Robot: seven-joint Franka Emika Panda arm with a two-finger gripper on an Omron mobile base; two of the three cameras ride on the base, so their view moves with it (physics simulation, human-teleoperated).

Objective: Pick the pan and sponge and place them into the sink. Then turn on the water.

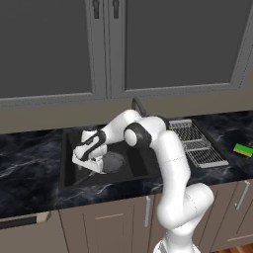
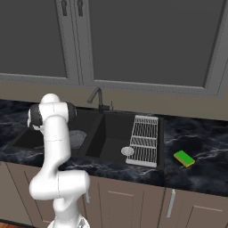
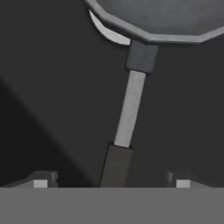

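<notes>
The grey pan (image 1: 115,162) lies flat in the left basin of the black sink (image 1: 144,165), with its thin dark handle (image 1: 84,180) pointing toward the front. My gripper (image 1: 84,169) hangs low in that basin just above the handle. In the hand view the gripper (image 3: 111,183) is open; the handle (image 3: 129,109) runs up between the fingertips (image 3: 41,181) to the pan (image 3: 153,17), and neither tip touches it. The green and yellow sponge (image 1: 243,149) lies on the counter far to the right. From the right base view the pan (image 2: 76,139) and sponge (image 2: 184,158) also show.
A wire dish rack (image 1: 195,143) lies over the right side of the sink (image 2: 111,133). The dark curved faucet (image 2: 95,96) rises behind the divider, with no water running. A silver drain (image 2: 128,151) shows in the right basin. Dark cabinets hang above the marble counter.
</notes>
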